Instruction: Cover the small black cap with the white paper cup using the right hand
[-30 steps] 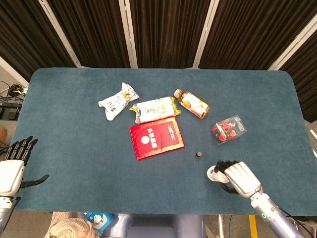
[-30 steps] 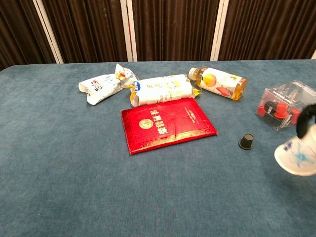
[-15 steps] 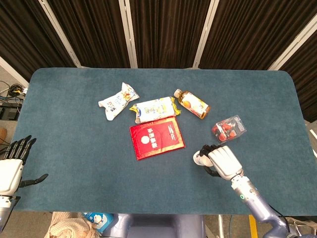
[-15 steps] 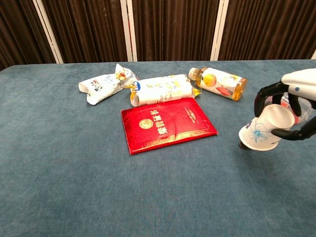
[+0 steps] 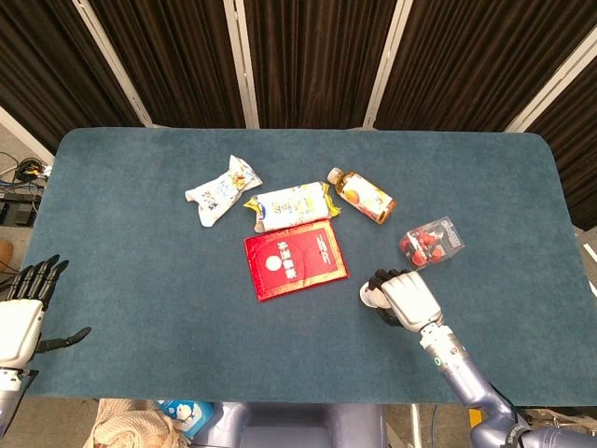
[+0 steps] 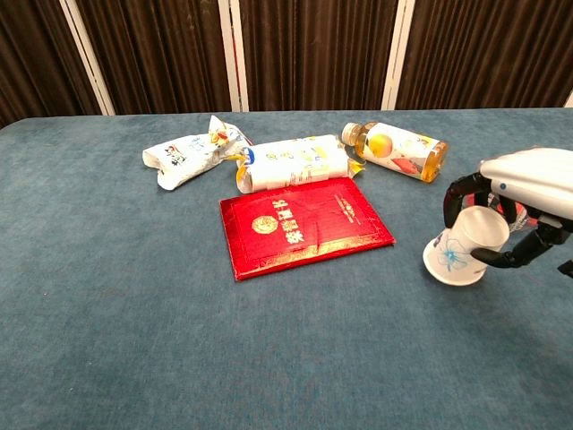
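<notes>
Blue felt covers the table (image 5: 140,233), and its left quarter is bare up to the near and far edges. At the near left corner the left hand (image 5: 20,327) hangs off the table edge with the fingers spread and nothing in them. Near the middle lie a white snack bag (image 6: 188,152), a yellow-white packet (image 6: 291,161) and a red booklet (image 6: 300,226), close together. To the right an orange drink bottle (image 6: 398,150) lies on its side. Further right, the right hand (image 6: 528,202) grips the white paper cup (image 6: 461,251), mouth tilted down, at the felt just right of the booklet. The small black cap is not visible; probably it is under the cup. A clear plastic box (image 5: 432,243) lies beyond the hand, with bare felt to the right edge.
</notes>
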Tool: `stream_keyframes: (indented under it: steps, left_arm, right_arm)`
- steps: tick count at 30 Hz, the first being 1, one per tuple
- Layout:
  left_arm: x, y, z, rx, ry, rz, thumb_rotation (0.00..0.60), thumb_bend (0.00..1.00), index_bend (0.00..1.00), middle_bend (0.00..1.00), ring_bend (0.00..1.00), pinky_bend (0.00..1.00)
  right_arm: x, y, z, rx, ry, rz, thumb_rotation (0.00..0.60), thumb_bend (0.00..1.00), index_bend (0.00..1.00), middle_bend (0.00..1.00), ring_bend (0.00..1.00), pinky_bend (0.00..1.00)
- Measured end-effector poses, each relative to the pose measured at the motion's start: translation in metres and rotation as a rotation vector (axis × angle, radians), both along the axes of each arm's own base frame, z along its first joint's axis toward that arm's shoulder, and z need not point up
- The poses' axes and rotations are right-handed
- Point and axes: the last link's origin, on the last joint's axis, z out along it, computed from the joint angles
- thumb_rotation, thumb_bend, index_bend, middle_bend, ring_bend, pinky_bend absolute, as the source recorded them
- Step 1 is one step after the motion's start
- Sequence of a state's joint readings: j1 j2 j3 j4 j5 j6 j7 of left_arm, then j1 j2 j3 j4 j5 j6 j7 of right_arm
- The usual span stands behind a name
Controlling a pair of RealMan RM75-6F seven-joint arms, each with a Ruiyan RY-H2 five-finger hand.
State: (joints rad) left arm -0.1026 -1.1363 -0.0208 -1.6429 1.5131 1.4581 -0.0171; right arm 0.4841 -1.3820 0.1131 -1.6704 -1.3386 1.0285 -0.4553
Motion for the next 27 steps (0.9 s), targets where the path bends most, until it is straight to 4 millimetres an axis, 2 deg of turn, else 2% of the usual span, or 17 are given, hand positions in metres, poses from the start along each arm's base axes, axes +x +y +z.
stream_keyframes:
  steps: [5,9,14,18,22,27]
  left_arm:
    - [0.000,-0.001,0.000,0.004,0.003,-0.004,0.600,0.00,0.00,0.00,0.00,0.02]
    - [0.001,-0.002,0.000,0.005,0.004,-0.008,0.600,0.00,0.00,0.00,0.00,0.02]
    - [0.001,-0.002,-0.001,0.006,0.010,-0.012,0.600,0.00,0.00,0.00,0.00,0.02]
    - [0.001,-0.003,-0.001,0.004,0.015,-0.010,0.600,0.00,0.00,0.00,0.00,0.02]
    - [0.002,-0.004,-0.002,0.003,0.023,-0.014,0.600,0.00,0.00,0.00,0.00,0.02]
    - [0.002,-0.005,-0.003,0.001,0.031,-0.022,0.600,0.00,0.00,0.00,0.00,0.02]
  right_arm:
    - [-0.005,0.003,0.000,-0.007,0.060,-0.025,0.600,0.39,0.00,0.03,0.11,0.26]
    - [-0.005,0.007,0.010,-0.044,0.062,-0.033,0.600,0.39,0.00,0.01,0.10,0.25]
    - [-0.014,0.017,0.038,-0.105,0.069,-0.047,0.600,0.39,0.00,0.01,0.07,0.21]
    - [-0.032,0.031,0.064,-0.144,0.073,-0.074,0.600,0.39,0.00,0.00,0.06,0.20]
    - [-0.055,0.053,0.092,-0.187,0.062,-0.116,0.600,0.39,0.00,0.00,0.04,0.18]
    - [-0.081,0.082,0.117,-0.240,0.045,-0.171,0.600,0.39,0.00,0.00,0.00,0.14]
